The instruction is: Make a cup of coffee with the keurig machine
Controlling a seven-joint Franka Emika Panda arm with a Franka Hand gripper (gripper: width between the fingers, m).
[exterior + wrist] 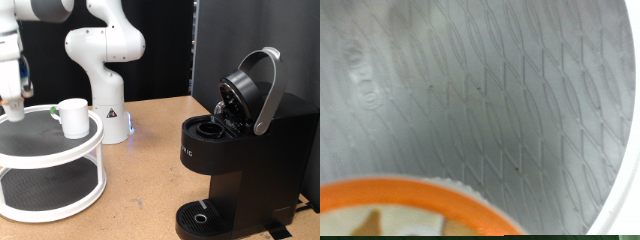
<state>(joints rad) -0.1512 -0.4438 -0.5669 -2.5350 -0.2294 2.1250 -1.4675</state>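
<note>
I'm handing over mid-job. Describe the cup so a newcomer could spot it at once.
Start at the round white two-tier stand at the exterior view's left, in front of the robot's white base. The cup sits on its grey top shelf near the right rim. It is a small plain white mug, far smaller than the black keurig machine, whose lid stands open.

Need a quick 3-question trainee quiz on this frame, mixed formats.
1. True or false: the keurig machine has its lid raised.
2. The cup stands on: A) the drip tray B) the top tier of the white round rack C) the wooden table.
3. Fill in: in the exterior view the claw is at the picture's ____ edge, over the rack.

Key: 1 true; 2 B; 3 left.
</note>
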